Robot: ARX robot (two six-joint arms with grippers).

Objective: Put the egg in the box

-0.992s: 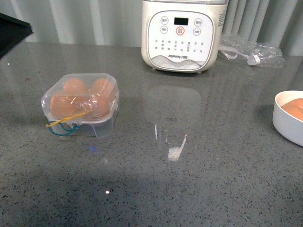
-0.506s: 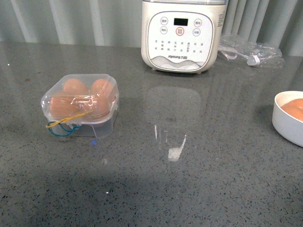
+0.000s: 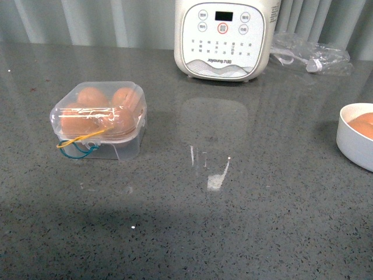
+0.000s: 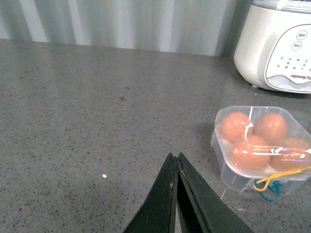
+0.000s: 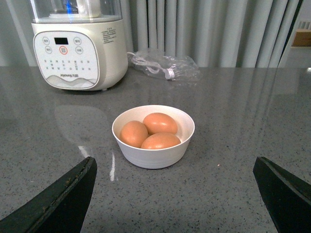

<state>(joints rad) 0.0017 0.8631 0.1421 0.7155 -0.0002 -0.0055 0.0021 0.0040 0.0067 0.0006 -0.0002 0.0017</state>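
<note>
The clear plastic box (image 3: 99,119) stands on the left of the grey table with its domed lid down, several brown eggs inside and yellow and blue cords at its front. It also shows in the left wrist view (image 4: 262,145). My left gripper (image 4: 175,156) is shut and empty, off to one side of the box. My right gripper (image 5: 175,167) is wide open and empty, facing a white bowl (image 5: 153,153) that holds three brown eggs (image 5: 159,123). Neither arm shows in the front view.
A white Joyoung appliance (image 3: 222,38) stands at the back middle and shows in both wrist views (image 5: 77,46). A crumpled clear bag with a cable (image 3: 312,55) lies at the back right. The white bowl (image 3: 352,143) sits at the right edge of the front view.
A dark shape at the top left of the front view has gone. The front view has shifted slightly, so everything sits a little higher in the picture. The box and bowl have not moved on the table.
</note>
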